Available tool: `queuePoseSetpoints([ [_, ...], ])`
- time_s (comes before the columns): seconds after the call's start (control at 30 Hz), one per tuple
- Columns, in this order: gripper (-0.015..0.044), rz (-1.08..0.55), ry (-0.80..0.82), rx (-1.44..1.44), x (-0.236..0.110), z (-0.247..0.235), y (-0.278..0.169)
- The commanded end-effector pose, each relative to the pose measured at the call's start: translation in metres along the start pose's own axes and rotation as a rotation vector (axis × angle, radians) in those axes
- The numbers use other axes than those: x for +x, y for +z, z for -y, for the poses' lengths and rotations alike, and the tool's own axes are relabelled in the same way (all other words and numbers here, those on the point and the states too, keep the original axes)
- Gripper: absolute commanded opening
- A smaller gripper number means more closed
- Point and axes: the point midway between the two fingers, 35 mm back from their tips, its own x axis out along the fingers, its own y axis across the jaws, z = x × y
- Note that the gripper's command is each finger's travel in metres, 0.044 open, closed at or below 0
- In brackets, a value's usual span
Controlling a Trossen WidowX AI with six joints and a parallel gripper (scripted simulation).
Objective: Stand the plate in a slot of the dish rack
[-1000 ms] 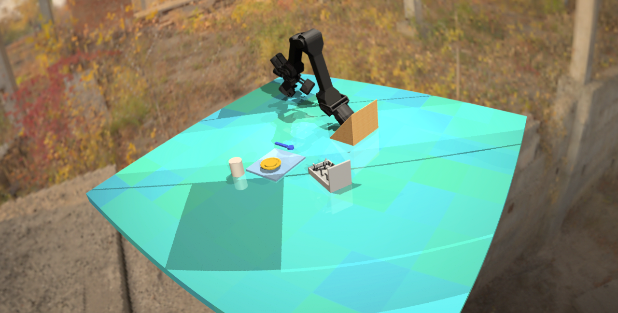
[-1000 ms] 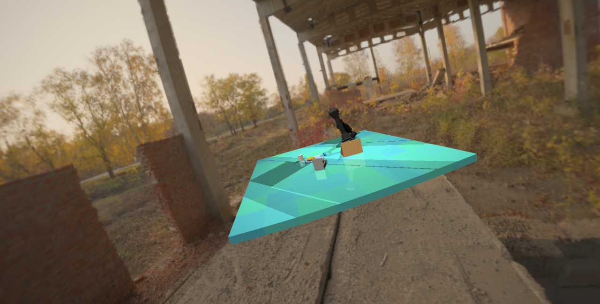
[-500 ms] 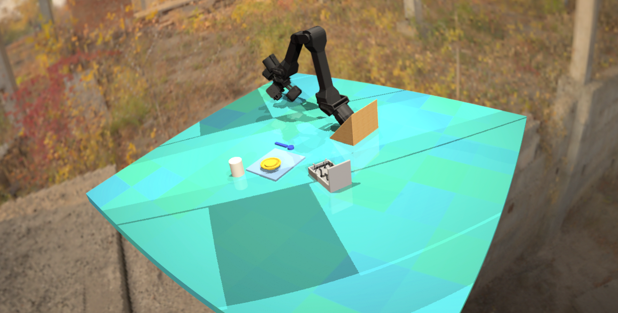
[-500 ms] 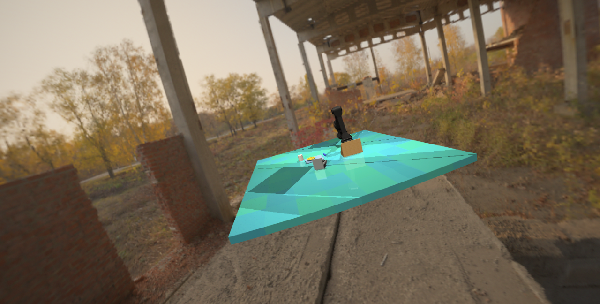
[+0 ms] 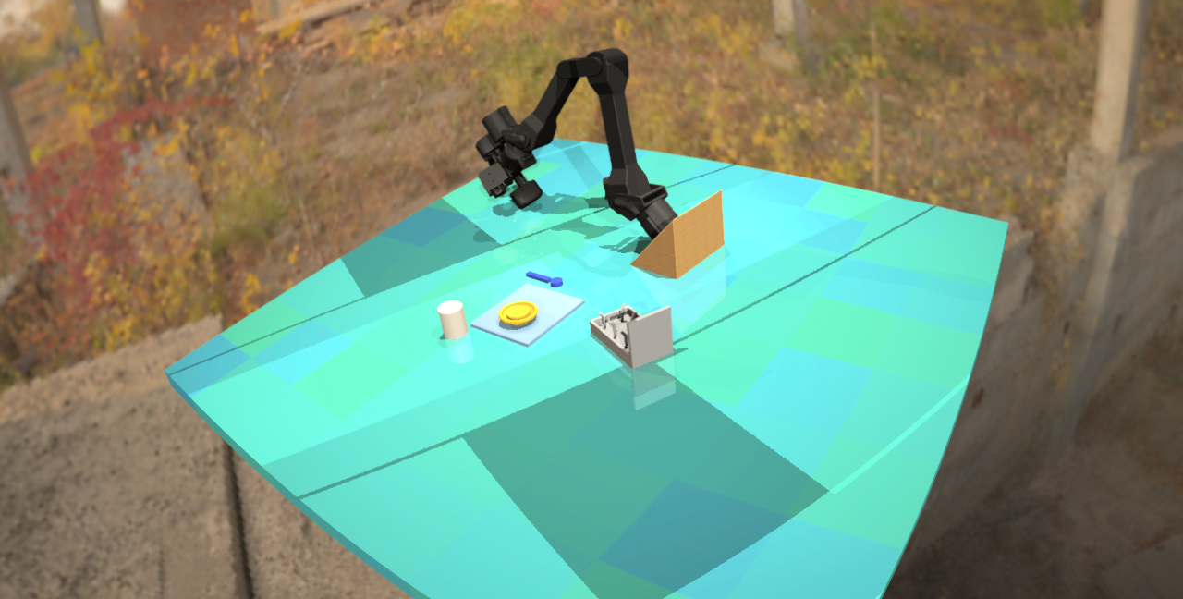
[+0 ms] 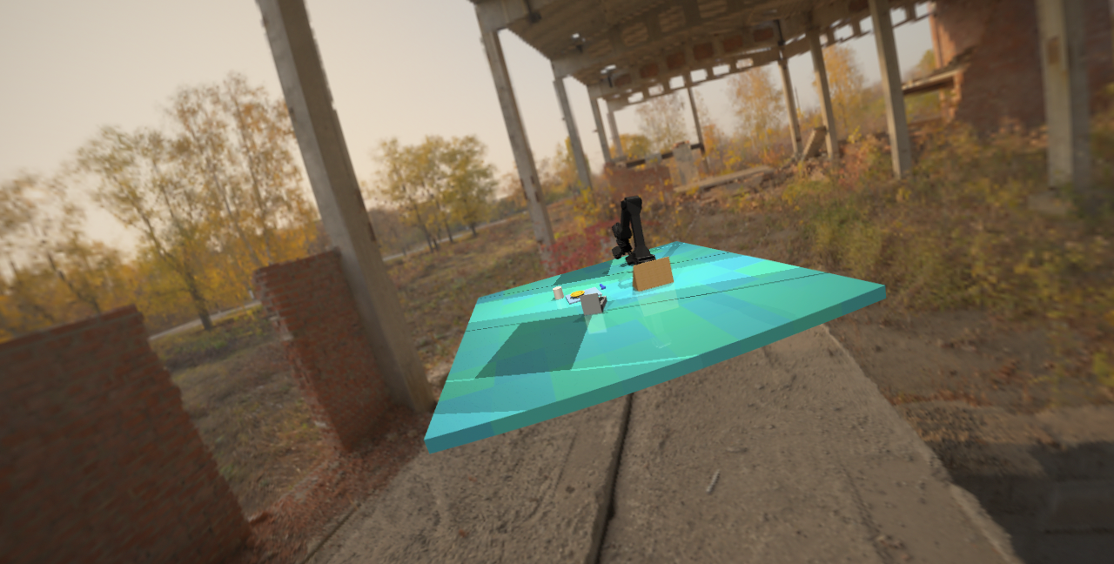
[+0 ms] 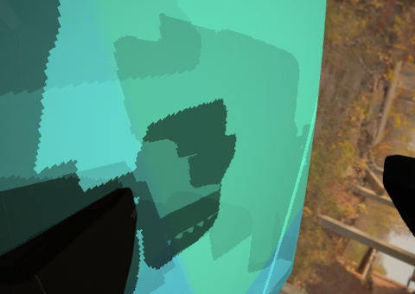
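Observation:
A yellow plate (image 5: 518,313) (image 6: 576,294) lies flat on a pale blue mat (image 5: 555,305) in the middle of the turquoise table (image 5: 744,397). The grey dish rack (image 5: 632,334) (image 6: 592,303) with a tall back wall stands to the right of the mat. My gripper (image 5: 511,188) (image 6: 619,251) (image 7: 263,187) is open and empty. It hangs above the far left part of the table, well away from the plate and the rack. The wrist view shows only bare table, shadows and the table's edge between the fingers.
A white cup (image 5: 451,319) (image 6: 557,292) stands left of the mat. A blue spoon (image 5: 543,276) lies behind the mat. A wooden wedge (image 5: 683,238) (image 6: 652,274) stands by the arm's base. The table's far left edge is close under the gripper.

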Motion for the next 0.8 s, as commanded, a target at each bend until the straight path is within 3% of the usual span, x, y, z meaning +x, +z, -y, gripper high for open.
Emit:
queuePoseSetpoints([
  [0.0,0.04,0.091,0.007,0.062,-0.001,0.005,0.028],
  [0.4,0.04,0.363,0.078,0.256,-0.023,0.016,0.117],
  [0.77,0.04,0.549,0.252,0.368,-0.061,0.006,0.189],
])
